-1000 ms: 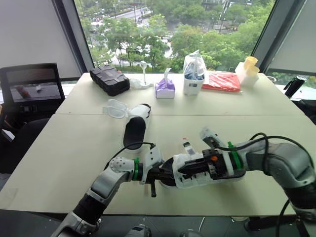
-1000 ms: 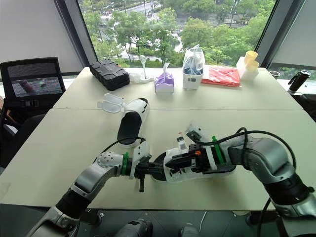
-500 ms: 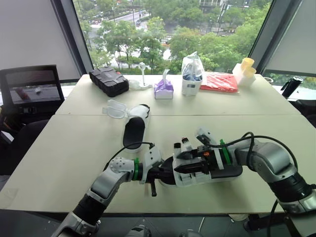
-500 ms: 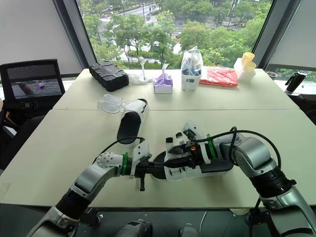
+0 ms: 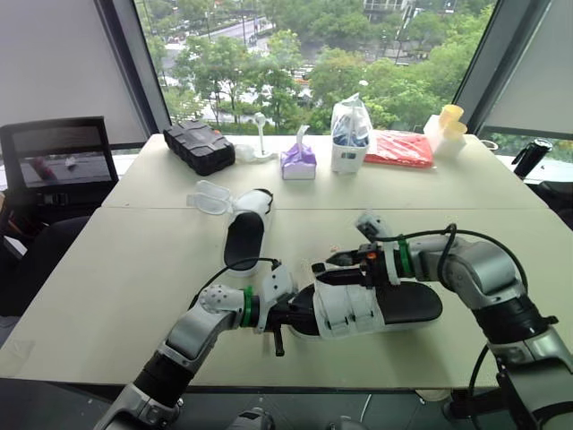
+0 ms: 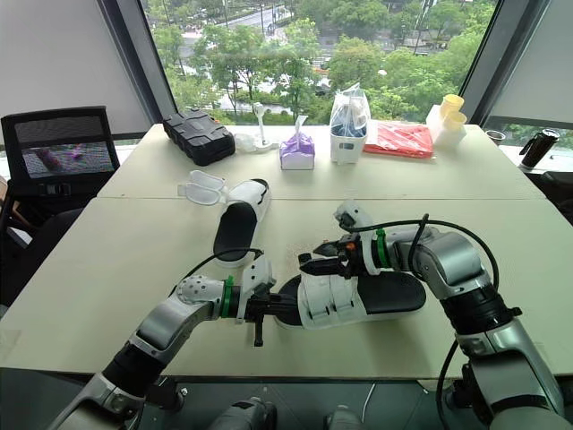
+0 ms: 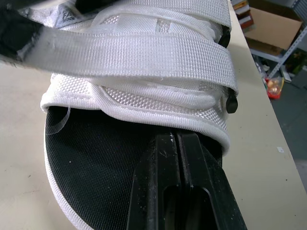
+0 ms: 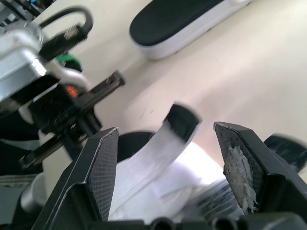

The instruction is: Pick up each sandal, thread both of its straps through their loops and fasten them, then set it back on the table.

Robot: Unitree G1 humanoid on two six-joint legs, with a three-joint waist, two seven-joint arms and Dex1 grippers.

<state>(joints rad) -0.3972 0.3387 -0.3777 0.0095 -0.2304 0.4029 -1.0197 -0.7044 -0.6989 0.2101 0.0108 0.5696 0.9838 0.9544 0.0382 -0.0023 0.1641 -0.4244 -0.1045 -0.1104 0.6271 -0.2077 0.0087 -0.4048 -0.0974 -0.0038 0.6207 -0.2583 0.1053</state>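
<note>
The right gripper [image 5: 328, 265] has left the top of the sandal [image 5: 351, 310] and now hangs just behind it, fingers spread wide, with a strap end [image 8: 178, 120] loose between them. The left gripper [image 5: 286, 320] still pinches the sandal's toe, near the near edge of the table [image 5: 134, 269].

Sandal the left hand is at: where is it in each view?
Left eye: sandal lower centre.
Right eye: sandal lower centre.
Left wrist: sandal toe end and straps, close up.
Right wrist: its white strap inside the open right hand.
Shared landmark: left hand at its toe end.
</note>
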